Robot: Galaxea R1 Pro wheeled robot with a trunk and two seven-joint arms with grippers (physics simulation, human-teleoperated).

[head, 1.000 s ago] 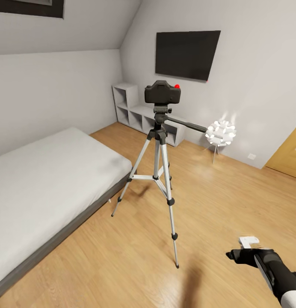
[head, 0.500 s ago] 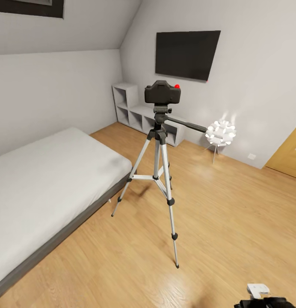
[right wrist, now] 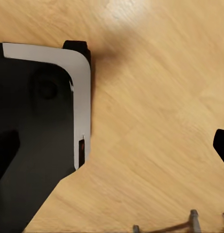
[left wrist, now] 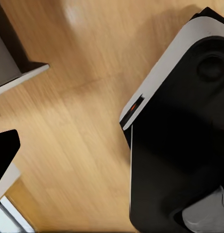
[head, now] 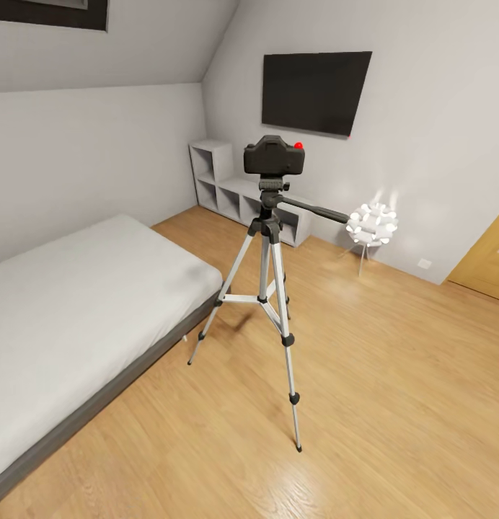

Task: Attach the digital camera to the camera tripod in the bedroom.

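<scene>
1. Head view: one camera (head: pixel 273 156), one tripod (head: pixel 267 288), one bed (head: pixel 76 303), one TV (head: pixel 316 91), one shelf unit (head: pixel 239 191), one lamp (head: pixel 373 223), part of one door (head: pixel 487 259).
2. Camera: small, black, red button on top. It sits on the tripod head, upright, mid-room between the bed and the lamp.
3. Tripod: three silver legs spread on the wood floor (head: pixel 394 375), black joints and feet, black head, long black handle pointing toward the lamp. Near the bed's corner but apart from it.
4. Bed: grey base, white mattress, at the left along the wall. TV is wall-mounted above the shelf unit.
5. Left wrist view: the robot's base (left wrist: pixel 180 136), black with a white edge, over wood floor; a black tip (left wrist: pixel 5 150) at the frame edge, probably one finger. Left gripper spread or pressed together: cannot tell.
6. Right wrist view: the same kind of black-and-white base (right wrist: pixel 39 126) over floor; a black tip (right wrist: pixel 222 145) at the frame edge; thin grey rods (right wrist: pixel 192 223) at the picture's edge, too cropped to identify. Right gripper state: cannot tell.
</scene>
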